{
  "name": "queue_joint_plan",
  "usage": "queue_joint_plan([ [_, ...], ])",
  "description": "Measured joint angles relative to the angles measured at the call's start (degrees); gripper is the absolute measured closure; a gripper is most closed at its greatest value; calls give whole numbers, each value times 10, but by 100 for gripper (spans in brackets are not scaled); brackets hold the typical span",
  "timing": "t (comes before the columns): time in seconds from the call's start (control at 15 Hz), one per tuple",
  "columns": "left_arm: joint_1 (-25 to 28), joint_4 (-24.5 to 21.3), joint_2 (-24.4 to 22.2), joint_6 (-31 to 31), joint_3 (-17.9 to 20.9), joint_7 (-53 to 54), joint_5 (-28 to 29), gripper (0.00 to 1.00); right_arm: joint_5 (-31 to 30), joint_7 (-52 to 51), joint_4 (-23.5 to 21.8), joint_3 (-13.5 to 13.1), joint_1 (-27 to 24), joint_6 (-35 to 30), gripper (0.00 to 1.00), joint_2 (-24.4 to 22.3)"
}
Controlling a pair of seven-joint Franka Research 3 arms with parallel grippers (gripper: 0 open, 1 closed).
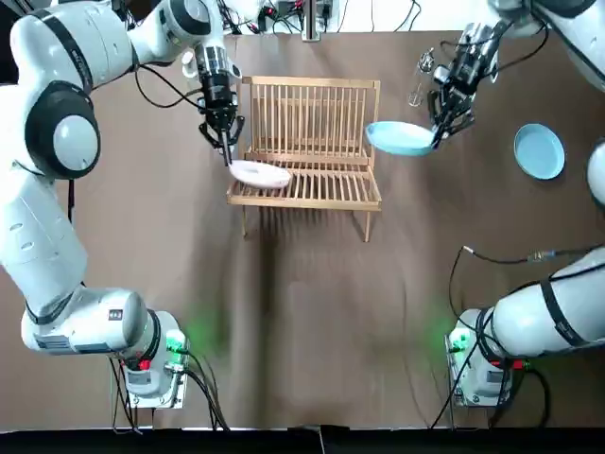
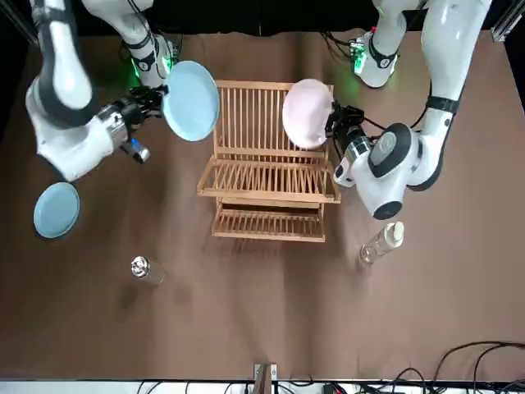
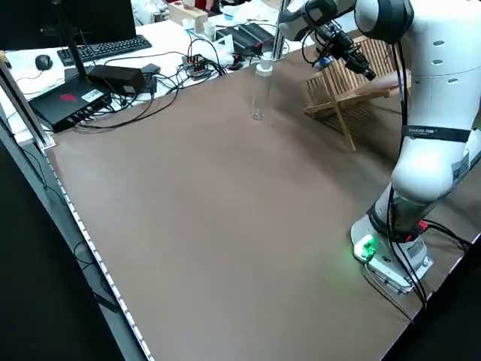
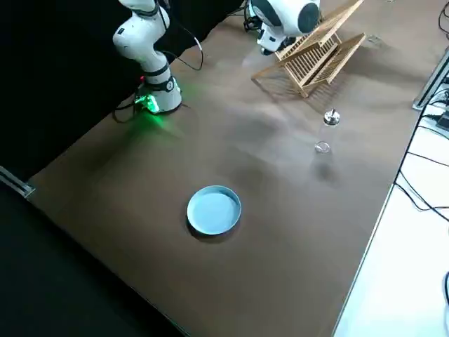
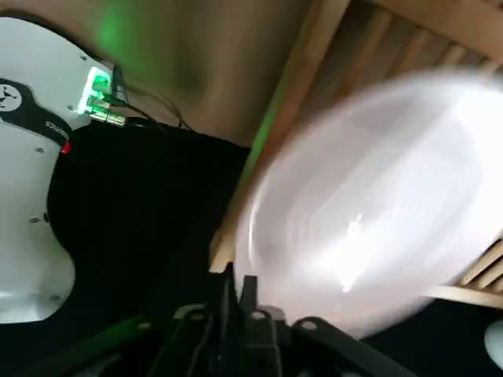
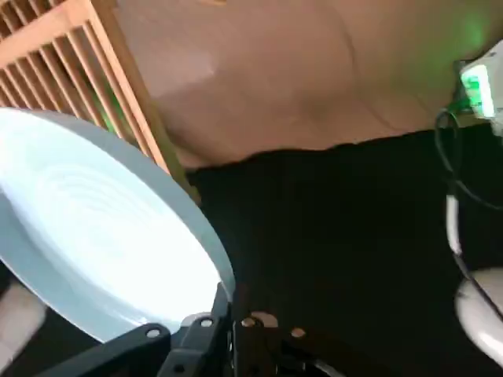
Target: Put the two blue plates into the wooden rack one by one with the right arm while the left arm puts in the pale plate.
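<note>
The brown bench (image 1: 312,322) is bare on its near half. Past the middle stands the wooden rack (image 1: 312,194). Over its left end the left gripper (image 1: 227,154) hangs with its fingers (image 5: 236,292) clamped on the rim of the pale plate (image 1: 260,174). The plate is held tilted on edge above the slats; whether it touches them cannot be told. At the rack's right end the right gripper (image 1: 438,139) has its fingers (image 6: 240,314) closed on the rim of a blue plate (image 1: 400,138). This plate is held in the air, tilted, just beside the rack's right side. The second blue plate (image 1: 539,151) lies flat on the bench, well to the right of the rack. Beyond the rack, at the far left, a clear bottle (image 2: 381,242) stands upright.
</note>
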Motion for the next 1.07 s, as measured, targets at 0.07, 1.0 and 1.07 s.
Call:
queue_joint_plan([
  [0.07,-6,0,1,8,0,-6,0,80,5,18,-27,0,16,30,97,-16],
  [1.0,73,125,-122,42,0,323,319,1,63,164,-78,2,168,211,97,14],
  [1.07,79,126,-138,56,0,351,325,1,66,164,-77,2,169,213,96,21],
])
